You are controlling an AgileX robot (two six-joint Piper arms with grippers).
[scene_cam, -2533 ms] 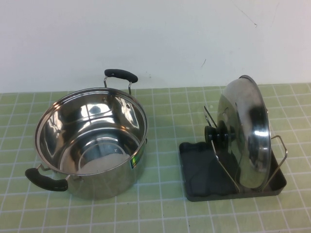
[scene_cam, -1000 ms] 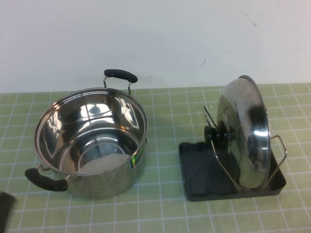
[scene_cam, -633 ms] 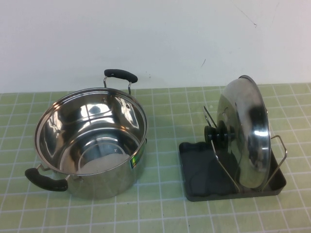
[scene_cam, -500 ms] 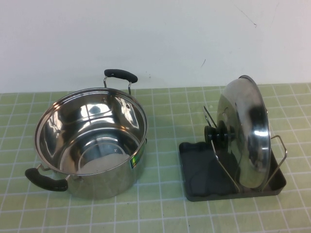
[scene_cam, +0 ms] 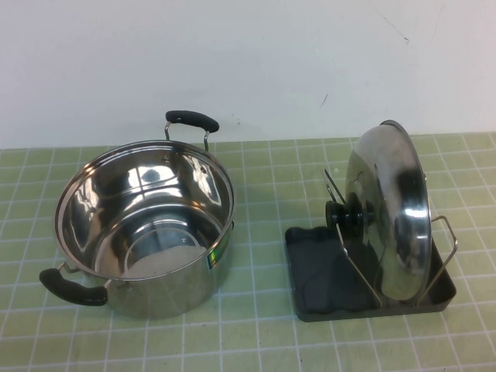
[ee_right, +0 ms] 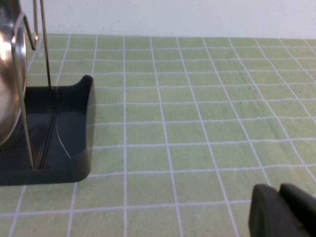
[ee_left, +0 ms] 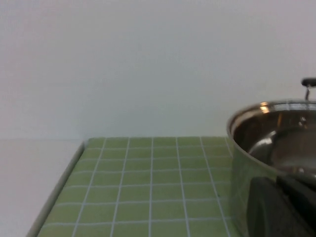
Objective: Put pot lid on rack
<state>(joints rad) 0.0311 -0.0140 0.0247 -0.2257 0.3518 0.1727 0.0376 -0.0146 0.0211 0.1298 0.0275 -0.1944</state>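
The shiny steel pot lid [scene_cam: 391, 209] stands on edge in the rack [scene_cam: 318, 267], leaning on the wire loops, its black knob [scene_cam: 349, 215] facing the pot. In the right wrist view the lid's rim [ee_right: 7, 84] and the rack's dark tray [ee_right: 64, 148] show at one side. My right gripper [ee_right: 281, 210] is shut and empty, low over the green tiles, well apart from the rack. My left gripper [ee_left: 279, 205] is shut and empty, close beside the pot's wall. Neither gripper shows in the high view.
The deep steel pot [scene_cam: 147, 225] with two black handles stands open left of the rack; it also shows in the left wrist view [ee_left: 266, 133]. Green tiled mat [scene_cam: 263, 341] covers the table, a white wall behind. The mat's left edge [ee_left: 64, 177] is near.
About a second ago a dark bit of my left arm showed at the high view's bottom left corner; it has since gone out of that view. Lid, rack and pot have not moved.
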